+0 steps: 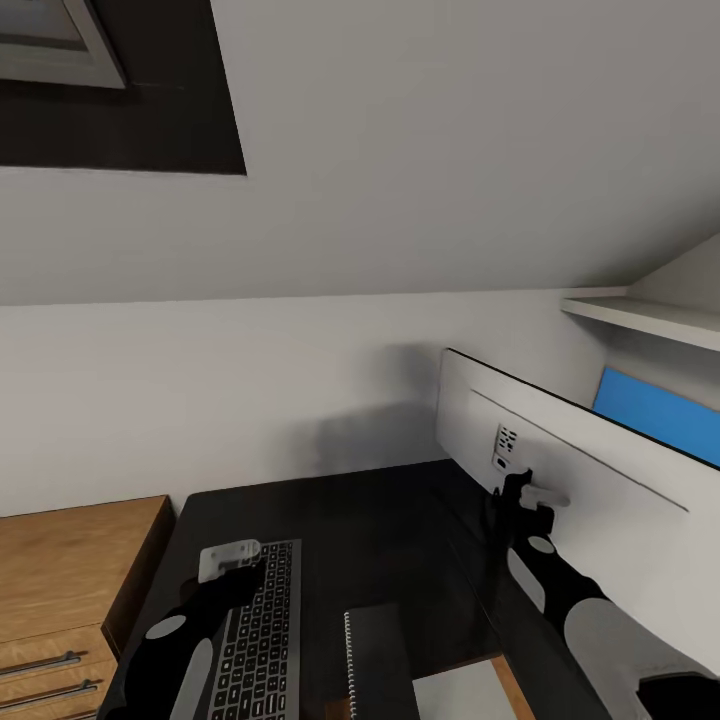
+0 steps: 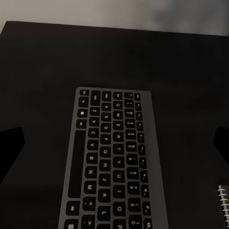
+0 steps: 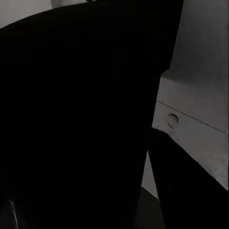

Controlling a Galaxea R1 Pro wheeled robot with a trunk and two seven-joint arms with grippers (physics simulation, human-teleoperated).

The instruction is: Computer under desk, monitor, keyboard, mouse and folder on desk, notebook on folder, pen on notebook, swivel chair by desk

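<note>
The keyboard [image 1: 262,640] [image 2: 112,162] lies lengthwise on the black desk [image 1: 380,530]. My left gripper [image 1: 236,562] [image 2: 114,143] hovers open over the keyboard's far half, its dark fingertips [image 2: 10,148] spread wider than the keyboard, touching nothing. A dark spiral-bound notebook [image 1: 375,662] [image 2: 223,204] rests beside the keyboard at the desk's near edge. The monitor [image 1: 570,480] [image 3: 191,109] stands at the right with its pale grey back toward me. My right gripper [image 1: 526,492] is pressed against the left end of that back. Its jaws are too dark to read.
A light wood chest [image 1: 60,580] with steel handles stands left of the desk. A white shelf [image 1: 650,320] juts out at upper right under the sloped wall. A blue panel [image 1: 655,415] shows behind the monitor. A pale grey object [image 1: 462,692] sits at the bottom edge.
</note>
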